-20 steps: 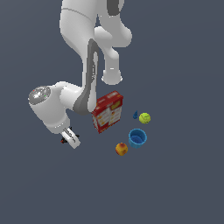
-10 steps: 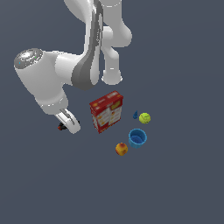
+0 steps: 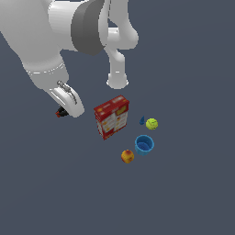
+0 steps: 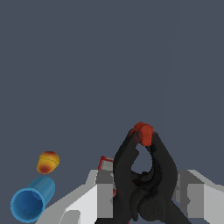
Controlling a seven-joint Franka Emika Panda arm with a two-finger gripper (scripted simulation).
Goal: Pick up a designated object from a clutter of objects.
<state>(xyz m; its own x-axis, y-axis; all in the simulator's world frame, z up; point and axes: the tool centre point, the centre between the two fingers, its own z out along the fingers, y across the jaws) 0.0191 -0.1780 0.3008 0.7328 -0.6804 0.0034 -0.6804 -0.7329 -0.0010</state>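
The designated object, a small black spring clamp point(image 4: 144, 175) with red-orange tips, sits between my gripper's point(image 4: 146, 199) white fingers point(image 4: 103, 194), which are shut on it. In the exterior view the clamp point(image 3: 59, 111) peeks out dark and red beside the gripper point(image 3: 65, 109), held in the air and apart from the clutter of objects near the exterior view's centre. That clutter is the red cereal box point(image 3: 111, 117), blue cup point(image 3: 144, 144), tennis ball point(image 3: 151, 124), apple point(image 3: 127, 156) and tiny blue piece point(image 3: 142, 120).
The arm's large white links point(image 3: 50, 36) fill the upper part of the exterior view's left. The wrist view shows the apple point(image 4: 48, 162), the blue cup point(image 4: 31, 202) and a sliver of the cereal box point(image 4: 106, 162) below on the dark grey floor point(image 4: 109, 65).
The arm has swung up and closer to the exterior camera, carrying the clamp with it. The cereal box, cup, ball and apple have stayed where they were.
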